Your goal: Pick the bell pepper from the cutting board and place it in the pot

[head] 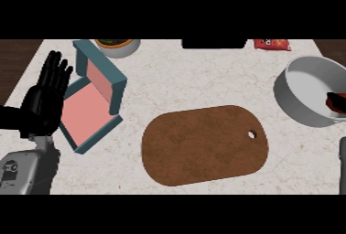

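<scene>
left hand [46, 98]: open, fingers straight and pointing up, holding nothing; rests at the counter's left edge, just beside the teal box.
right hand [333, 95]: only a dark sliver shows at the view's right edge, against the pepper's upper side; cannot tell how far it is open or whether it grips.
right forearm [343, 155]: thin grey strip at the counter's right edge, nearer than the pot.
bell pepper [336, 105]: dark red, inside the pot's rim on its right side, partly cut off by the view; cannot tell whether it touches the pot's floor.
pot [300, 87]: grey, round, at the counter's right edge toward the far side.
cutting board [202, 144]: brown, rounded, mid-counter, hanging hole toward the pot.
teal box [101, 73]: lid raised, pink lining, near the left edge.
far edge: plant bowl [119, 46], red packet [272, 44].
</scene>
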You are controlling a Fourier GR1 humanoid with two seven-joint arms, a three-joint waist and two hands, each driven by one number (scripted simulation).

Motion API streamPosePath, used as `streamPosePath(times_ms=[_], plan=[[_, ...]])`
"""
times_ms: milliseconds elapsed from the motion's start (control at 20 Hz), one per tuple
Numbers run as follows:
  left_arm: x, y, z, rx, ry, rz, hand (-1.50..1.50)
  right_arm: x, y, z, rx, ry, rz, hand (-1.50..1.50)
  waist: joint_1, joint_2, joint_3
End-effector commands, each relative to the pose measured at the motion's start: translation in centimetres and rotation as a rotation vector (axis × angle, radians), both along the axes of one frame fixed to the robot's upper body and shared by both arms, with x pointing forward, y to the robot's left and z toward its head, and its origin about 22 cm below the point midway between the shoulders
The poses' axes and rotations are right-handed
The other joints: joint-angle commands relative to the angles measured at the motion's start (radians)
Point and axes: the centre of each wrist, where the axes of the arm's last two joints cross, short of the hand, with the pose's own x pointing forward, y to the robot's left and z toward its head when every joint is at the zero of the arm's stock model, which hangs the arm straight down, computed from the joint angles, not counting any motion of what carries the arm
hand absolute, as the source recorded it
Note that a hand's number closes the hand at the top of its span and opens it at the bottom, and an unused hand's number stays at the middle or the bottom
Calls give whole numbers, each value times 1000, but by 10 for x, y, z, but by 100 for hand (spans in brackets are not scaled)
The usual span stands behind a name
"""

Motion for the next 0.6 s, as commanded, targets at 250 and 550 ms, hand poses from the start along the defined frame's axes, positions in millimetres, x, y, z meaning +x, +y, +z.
streamPosePath(times_ms=[250, 550], plan=[[-2, 12, 10, 0, -10, 17, 0, -68, -12, 6, -33, -244, -88, -150, -5, -1, 0], [2, 14, -14, -7, -1, 7, 0, -136, -26, -12, -27, -324, -103, -150, -10, 1, 1]])
